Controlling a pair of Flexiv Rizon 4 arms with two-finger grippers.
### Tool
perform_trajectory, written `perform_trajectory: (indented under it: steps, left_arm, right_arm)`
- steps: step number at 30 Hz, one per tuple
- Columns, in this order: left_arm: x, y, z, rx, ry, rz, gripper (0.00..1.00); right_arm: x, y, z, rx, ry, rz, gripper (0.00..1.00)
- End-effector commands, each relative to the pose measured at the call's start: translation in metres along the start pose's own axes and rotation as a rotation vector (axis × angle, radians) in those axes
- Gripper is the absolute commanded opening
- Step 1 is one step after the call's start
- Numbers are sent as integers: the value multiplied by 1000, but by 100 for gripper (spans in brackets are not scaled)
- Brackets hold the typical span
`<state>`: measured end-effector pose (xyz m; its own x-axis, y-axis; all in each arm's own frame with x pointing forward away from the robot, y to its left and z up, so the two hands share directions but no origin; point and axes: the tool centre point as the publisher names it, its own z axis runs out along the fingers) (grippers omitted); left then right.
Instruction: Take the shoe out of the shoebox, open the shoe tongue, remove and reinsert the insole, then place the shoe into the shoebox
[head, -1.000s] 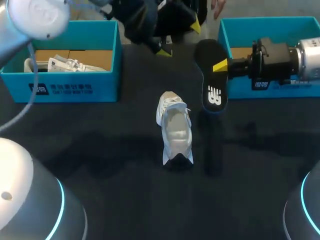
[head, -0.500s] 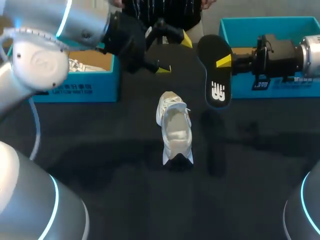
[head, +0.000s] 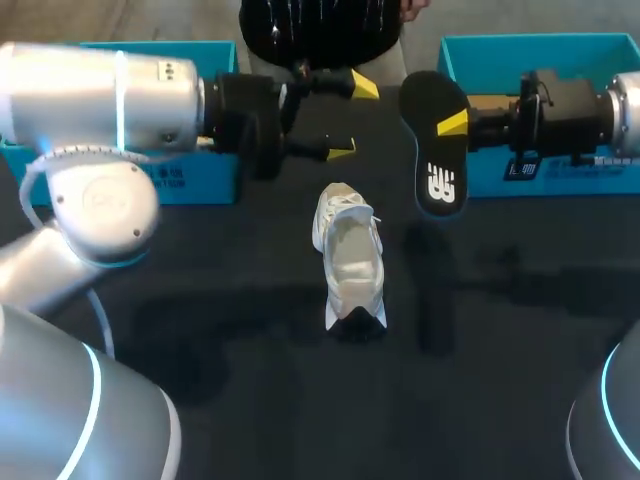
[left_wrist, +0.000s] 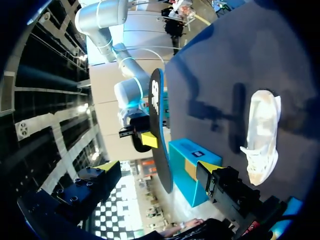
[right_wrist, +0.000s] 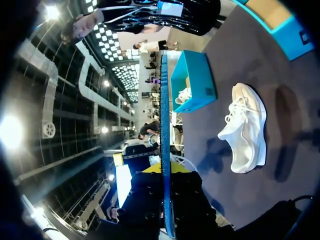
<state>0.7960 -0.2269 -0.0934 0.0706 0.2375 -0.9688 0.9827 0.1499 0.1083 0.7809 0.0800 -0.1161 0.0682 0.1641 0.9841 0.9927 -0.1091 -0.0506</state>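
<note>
Insole (head: 440, 188) — right gripper (head: 451, 125) clamps it

shoe (head: 350, 265): white cloth, matt. insole (head: 437, 150): black, matt, smooth. tabletop (head: 200, 300): dark, matt. shoebox (head: 590, 180): teal cardboard, plain brown inside. left arm (head: 100, 95) shell: smooth glossy silver.

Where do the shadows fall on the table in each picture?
Head view: the insole in the right tool throws a narrow shadow on the table beside the shoe; a broad one lies below the left arm. Left wrist view: a thin stripe beside the shoe. Right wrist view: a dark patch there.
</note>
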Motion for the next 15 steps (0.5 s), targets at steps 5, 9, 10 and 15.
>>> perform_trajectory:
  steps: [5, 9, 10, 15]
  left_arm:
    - [4, -3, 0, -4, -164, 3, 100]
    - [6, -6, 4, 20, -174, -14, 100]
    - [6, -7, 5, 23, -177, -16, 100]
    - [9, -6, 12, 13, -191, -67, 100]
  right_arm:
    - [1, -1, 1, 7, -1, 6, 0]
    - [2, -1, 3, 10, 5, 6, 0]
    - [3, -1, 4, 11, 6, 5, 0]
    - [4, -3, 10, 21, 17, 6, 0]
